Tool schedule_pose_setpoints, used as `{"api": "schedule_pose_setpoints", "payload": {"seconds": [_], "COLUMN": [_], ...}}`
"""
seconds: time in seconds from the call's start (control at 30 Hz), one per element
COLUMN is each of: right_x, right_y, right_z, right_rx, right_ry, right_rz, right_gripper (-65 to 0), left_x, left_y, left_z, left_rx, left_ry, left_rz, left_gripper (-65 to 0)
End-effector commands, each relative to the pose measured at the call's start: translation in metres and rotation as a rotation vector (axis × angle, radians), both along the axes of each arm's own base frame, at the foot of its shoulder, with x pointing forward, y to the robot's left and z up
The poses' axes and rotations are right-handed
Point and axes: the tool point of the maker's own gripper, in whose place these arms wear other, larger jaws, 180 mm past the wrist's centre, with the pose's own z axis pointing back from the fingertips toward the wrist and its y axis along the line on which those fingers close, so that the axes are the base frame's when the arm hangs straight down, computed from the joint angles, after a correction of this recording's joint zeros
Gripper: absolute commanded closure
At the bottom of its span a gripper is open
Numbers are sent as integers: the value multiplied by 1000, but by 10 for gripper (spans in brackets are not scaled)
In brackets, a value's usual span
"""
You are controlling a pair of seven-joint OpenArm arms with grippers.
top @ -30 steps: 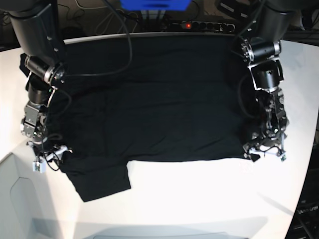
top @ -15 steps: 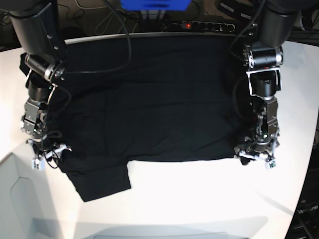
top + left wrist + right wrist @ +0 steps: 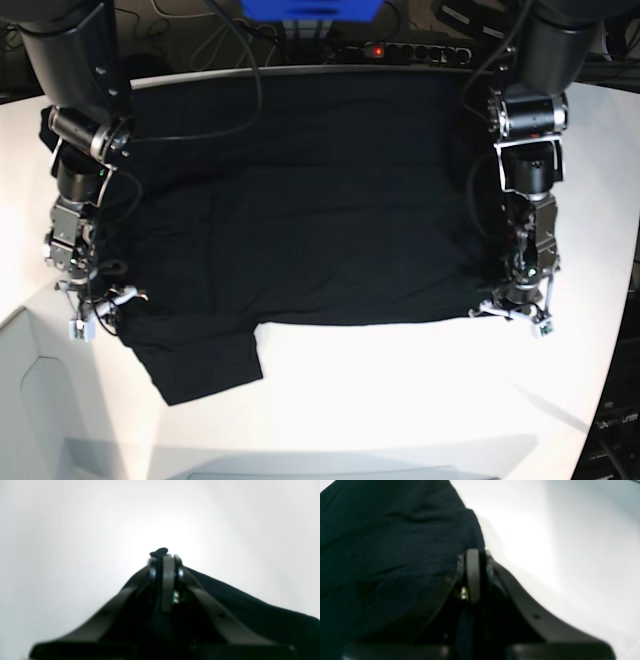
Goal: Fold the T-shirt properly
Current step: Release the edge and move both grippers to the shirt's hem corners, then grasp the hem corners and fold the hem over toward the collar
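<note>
No text, label, brand or number can be read anywhere.

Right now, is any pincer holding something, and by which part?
Both are shut on the T-shirt. The left pincer pinches a bit of its edge at one near corner; the right pincer pinches the edge near the sleeve.

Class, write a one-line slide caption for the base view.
Two grippers, left and right, pinch the near corners of a black T-shirt spread on a white table.

T-shirt: black, spread flat between the hands
left hand: closed — at its corner
right hand: closed — at its edge
</note>
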Motion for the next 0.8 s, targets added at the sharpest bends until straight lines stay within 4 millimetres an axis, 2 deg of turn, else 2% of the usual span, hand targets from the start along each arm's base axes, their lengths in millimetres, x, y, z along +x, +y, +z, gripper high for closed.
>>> {"api": "schedule_pose_setpoints", "payload": {"seconds": [0.0,0.1,0.17,0.27,0.4,0.53,0.77], "right_x": [0,2,6,12,9,7,-22], "right_y": [-6,-8,-10,-19,-26,-31,-30], "right_z": [1,6,13,33,54,71,89], "right_rx": [-23,-19,-26,-67,-94,-81,-96], "right_ry": [30,15,-5,-58,-131,-153,-197], "right_rz": [7,-1,-2,-6,-22,-39,-2], "right_gripper": [0,0,0,0,0,0,0], "left_x": [8,11,16,14,5,-6,-33], "left_y": [5,5,4,1,10,11,13], "left_z": [12,19,32,48,77,87,100], "left_rx": [8,0,11,22,2,1,25], "left_ry": [-19,-36,-71,-101,-155,-163,-198], "left_rz": [6,7,-1,-23,2,4,1], "left_gripper": [-3,0,0,0,0,0,0]}}
